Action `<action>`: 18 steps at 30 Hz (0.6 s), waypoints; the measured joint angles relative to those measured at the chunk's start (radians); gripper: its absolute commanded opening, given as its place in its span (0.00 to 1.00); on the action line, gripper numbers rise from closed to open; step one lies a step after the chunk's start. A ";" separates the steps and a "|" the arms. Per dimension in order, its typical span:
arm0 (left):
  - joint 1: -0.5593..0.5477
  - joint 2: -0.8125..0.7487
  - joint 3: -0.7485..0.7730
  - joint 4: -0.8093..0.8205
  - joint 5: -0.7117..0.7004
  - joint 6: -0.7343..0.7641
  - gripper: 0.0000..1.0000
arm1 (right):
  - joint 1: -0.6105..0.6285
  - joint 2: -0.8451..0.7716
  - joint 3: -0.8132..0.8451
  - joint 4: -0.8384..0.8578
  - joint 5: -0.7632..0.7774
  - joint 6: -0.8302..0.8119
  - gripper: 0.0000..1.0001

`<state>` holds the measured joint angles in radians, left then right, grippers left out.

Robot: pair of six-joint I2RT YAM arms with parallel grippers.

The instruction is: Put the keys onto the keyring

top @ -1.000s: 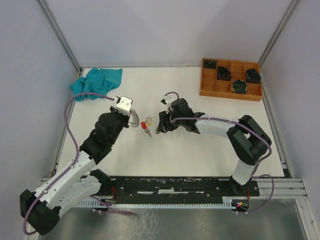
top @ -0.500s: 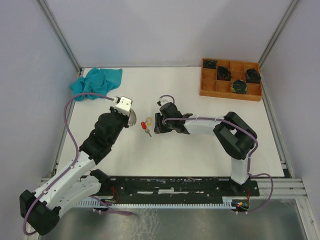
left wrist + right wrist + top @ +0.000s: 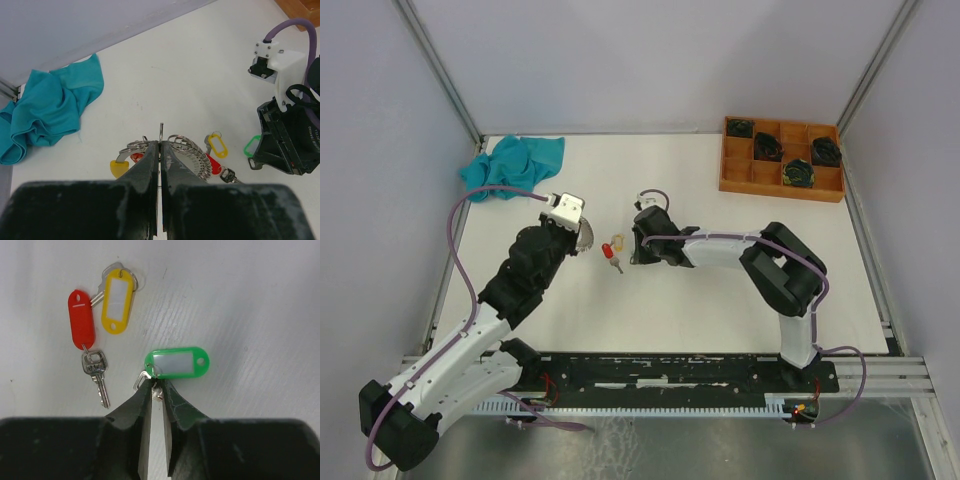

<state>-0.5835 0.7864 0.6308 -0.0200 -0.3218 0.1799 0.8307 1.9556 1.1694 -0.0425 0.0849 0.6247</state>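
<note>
Keys [image 3: 614,247] right of keyring [image 3: 586,237]

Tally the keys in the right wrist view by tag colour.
Red-tagged key: 1
Yellow-tagged key: 1
Green-tagged key: 1
Total: 3

A white counter [image 3: 720,300] fills the middle of the scene, evenly lit, with only soft shadows. Plain pale lavender-grey walls close it in: a back wall [image 3: 650,60], a left wall [image 3: 370,150] and a right wall [image 3: 920,150]. Slanting aluminium posts [image 3: 440,70] mark the two rear corners. A black rail [image 3: 670,370] runs along the counter's near edge, with a dull grey metal surface [image 3: 650,450] below it. A crumpled teal cloth [image 3: 510,165] lies in the far left corner and an orange compartment tray [image 3: 760,187] at the far right.
</note>
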 measured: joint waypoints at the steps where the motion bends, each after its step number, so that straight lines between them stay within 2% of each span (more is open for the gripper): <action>1: 0.000 0.000 0.000 0.000 0.000 0.000 0.03 | 0.000 0.000 0.000 -0.001 0.008 -0.001 0.17; 4: 0.000 0.000 0.000 0.000 0.000 0.000 0.03 | 0.001 0.000 0.000 -0.005 0.030 -0.009 0.09; 8: 0.000 0.000 0.000 0.000 0.001 0.000 0.03 | 0.001 -0.015 -0.008 -0.018 0.045 -0.033 0.04; 18: 0.000 0.001 0.000 0.000 0.017 0.000 0.03 | -0.006 -0.193 -0.167 -0.185 0.056 -0.127 0.01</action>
<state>-0.5835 0.7872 0.6308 -0.0200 -0.3050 0.1795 0.8249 1.7630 1.0027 -0.2279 0.1413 0.4980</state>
